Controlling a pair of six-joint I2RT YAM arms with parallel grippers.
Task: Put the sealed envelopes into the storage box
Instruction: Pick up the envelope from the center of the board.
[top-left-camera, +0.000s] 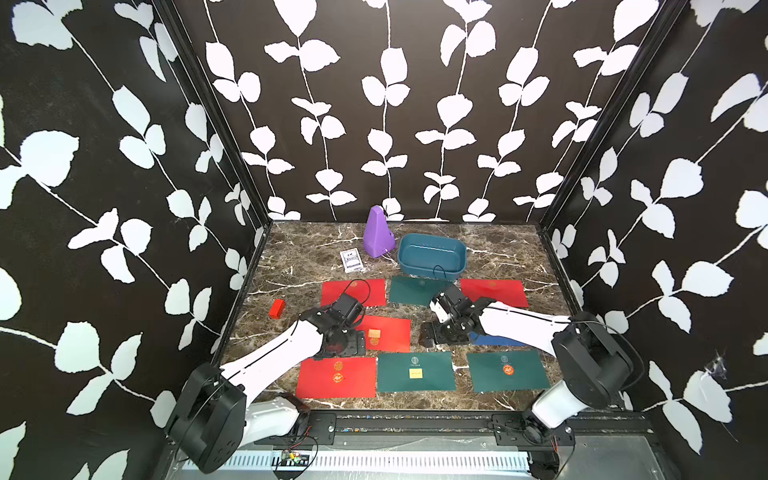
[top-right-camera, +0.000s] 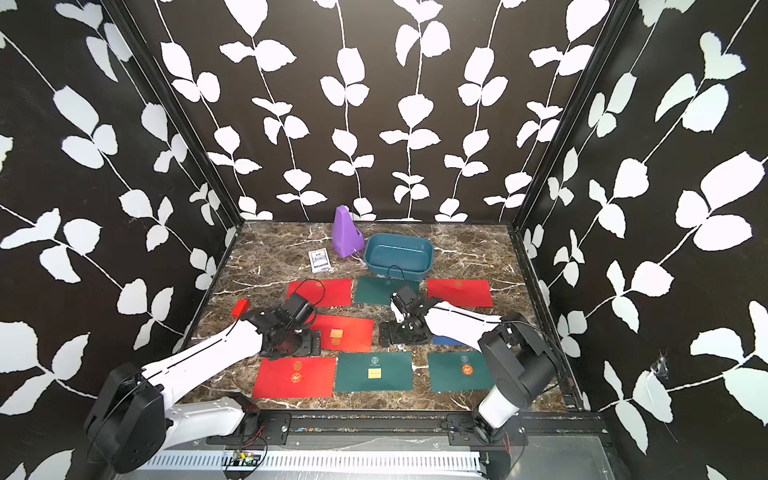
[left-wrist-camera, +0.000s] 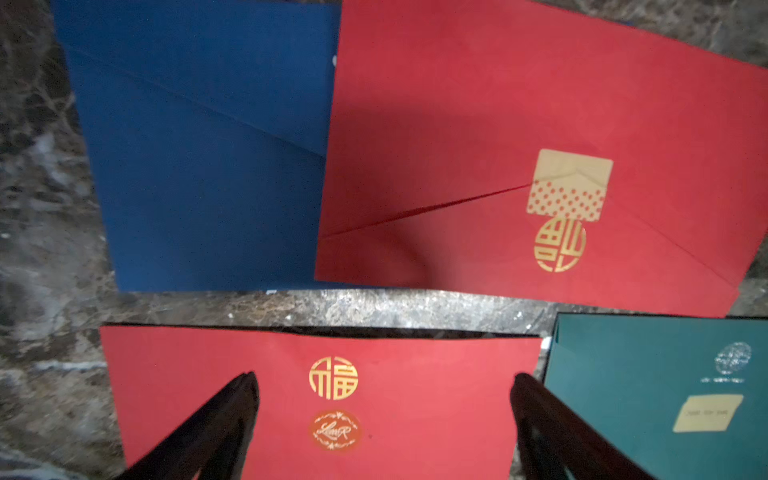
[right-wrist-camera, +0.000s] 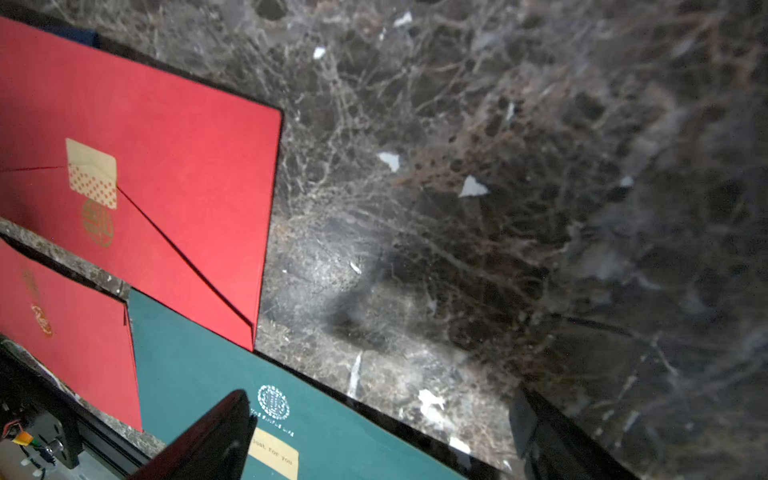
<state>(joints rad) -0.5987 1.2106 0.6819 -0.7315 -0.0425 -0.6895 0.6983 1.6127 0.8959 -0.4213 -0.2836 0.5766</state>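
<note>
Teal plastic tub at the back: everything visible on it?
The shallow teal-blue plastic storage box, rectangular with rounded corners, stands upright, open-topped and empty at the back of the marble table. The purple pyramid-shaped object is close beside it; a dark green envelope lies just in front.

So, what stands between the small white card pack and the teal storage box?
The purple pyramid-shaped object stands upright there, with the card pack on one side and the storage box on the other. Both top views show it.

robot lab cell, leaf-patterned walls (top-left-camera: 374, 104), marble tabletop (top-left-camera: 507, 257)
</note>
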